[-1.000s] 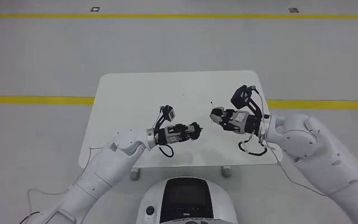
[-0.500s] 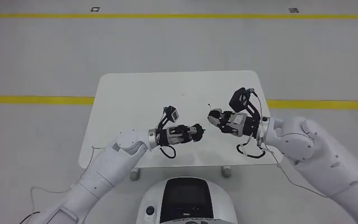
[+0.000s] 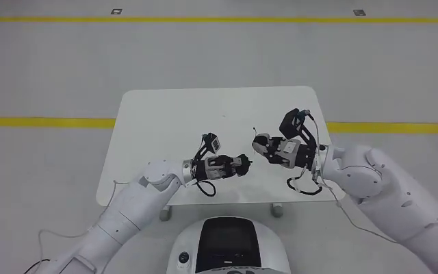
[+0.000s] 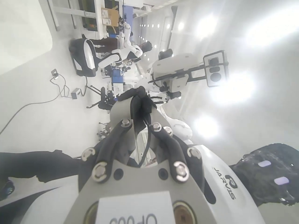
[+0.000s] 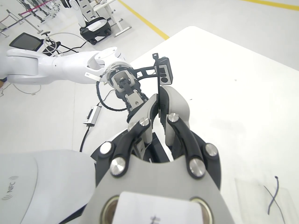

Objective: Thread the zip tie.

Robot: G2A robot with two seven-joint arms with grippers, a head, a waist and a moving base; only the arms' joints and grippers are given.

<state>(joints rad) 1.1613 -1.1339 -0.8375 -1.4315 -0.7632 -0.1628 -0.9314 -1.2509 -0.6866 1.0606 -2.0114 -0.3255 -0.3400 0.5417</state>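
My right gripper (image 3: 259,143) (image 5: 160,101) is shut on a thin black zip tie (image 5: 159,80). The tie stands up out of its fingertips, with its small square head (image 5: 155,55) (image 3: 254,129) at the free end. My left gripper (image 3: 244,164) (image 4: 140,96) hovers just beside it over the front middle of the white table (image 3: 171,116). It is shut on a thin black strip (image 4: 146,138) that runs back into its palm. Whether that strip belongs to the same tie cannot be told. In the right wrist view the left gripper (image 5: 132,102) sits partly behind my right gripper's left finger.
A clear bag holding loose black zip ties (image 5: 272,194) lies on the table (image 5: 233,71) close to the right arm. The far and left parts of the tabletop are bare. The table's front edge runs just below both grippers.
The left gripper has moved right, toward the right gripper. The right gripper has shifted slightly left with the tie, so the gap between them has narrowed.
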